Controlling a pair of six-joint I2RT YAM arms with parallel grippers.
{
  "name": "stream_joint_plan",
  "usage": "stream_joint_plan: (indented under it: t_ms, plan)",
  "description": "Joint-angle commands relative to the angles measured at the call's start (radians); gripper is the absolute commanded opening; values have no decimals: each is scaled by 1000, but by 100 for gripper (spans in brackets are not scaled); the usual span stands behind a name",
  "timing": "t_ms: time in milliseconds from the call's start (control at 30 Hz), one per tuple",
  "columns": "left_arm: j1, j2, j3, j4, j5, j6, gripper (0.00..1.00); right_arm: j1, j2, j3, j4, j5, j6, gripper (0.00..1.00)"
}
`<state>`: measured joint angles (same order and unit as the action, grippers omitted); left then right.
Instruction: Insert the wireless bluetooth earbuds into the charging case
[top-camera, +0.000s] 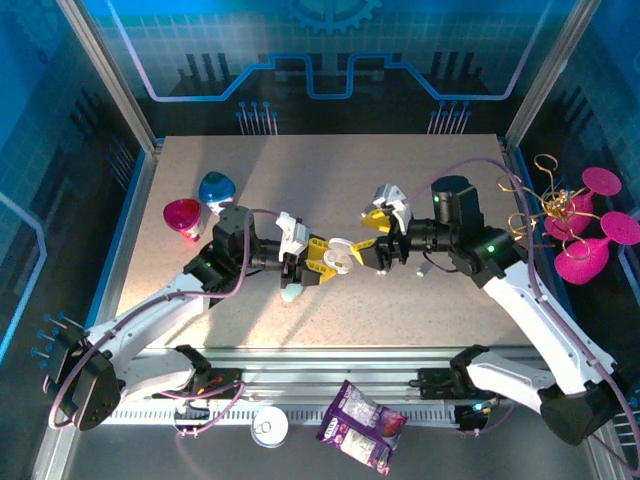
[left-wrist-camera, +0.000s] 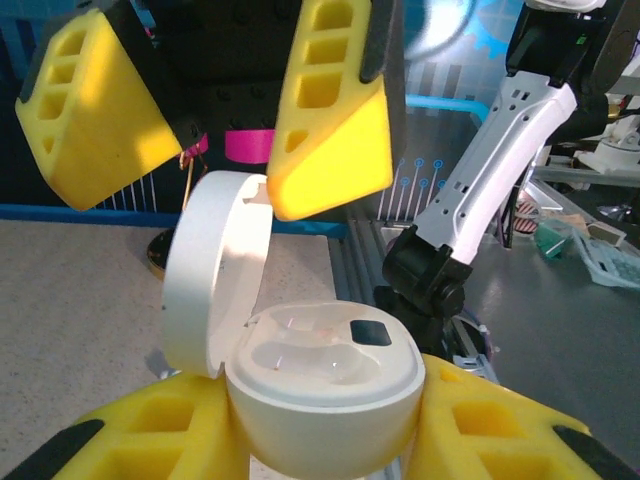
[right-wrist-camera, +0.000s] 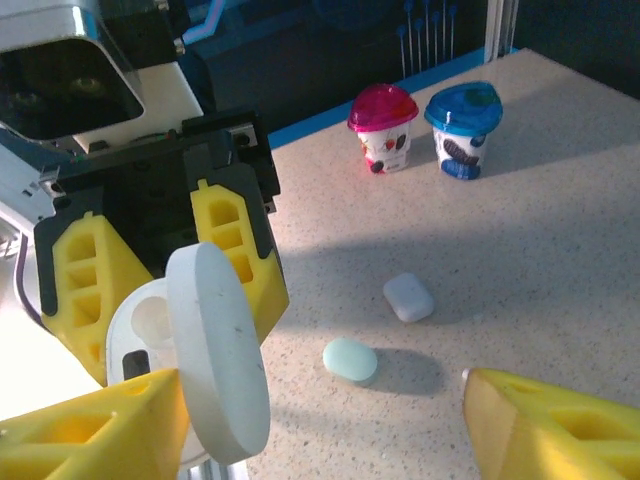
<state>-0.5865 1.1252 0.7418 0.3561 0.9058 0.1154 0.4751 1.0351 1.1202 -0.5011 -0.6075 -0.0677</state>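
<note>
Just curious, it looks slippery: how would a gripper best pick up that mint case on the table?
Probably from above, pinching the mint case across its shorter middle: it lies flat and closed on the table, a low rounded pebble, so only its sides offer opposing faces.

Left arm (top-camera: 140, 325), right arm (top-camera: 540, 325) are showing white shells, black joints. Left pincer (top-camera: 325, 258), right pincer (top-camera: 373, 238) are wearing yellow hollow-celled finger blocks. Purple cables (top-camera: 470, 162) are trailing along both; green lights (top-camera: 490, 247) are glowing on right arm.
</note>
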Motion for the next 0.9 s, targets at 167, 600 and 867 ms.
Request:
stream_joint_plan:
  t_ms: [167, 600, 867]
  plan:
    - [-8, 69, -17, 196, -79, 74, 17, -86, -106, -105, 275, -116, 144, 92]
    - [11, 222, 26, 446, -38, -153, 14, -152, -92, -96, 191, -212, -44, 93]
    - [11, 236, 64, 471, 46, -339, 13, -80, -77, -41, -7, -109, -278, 86]
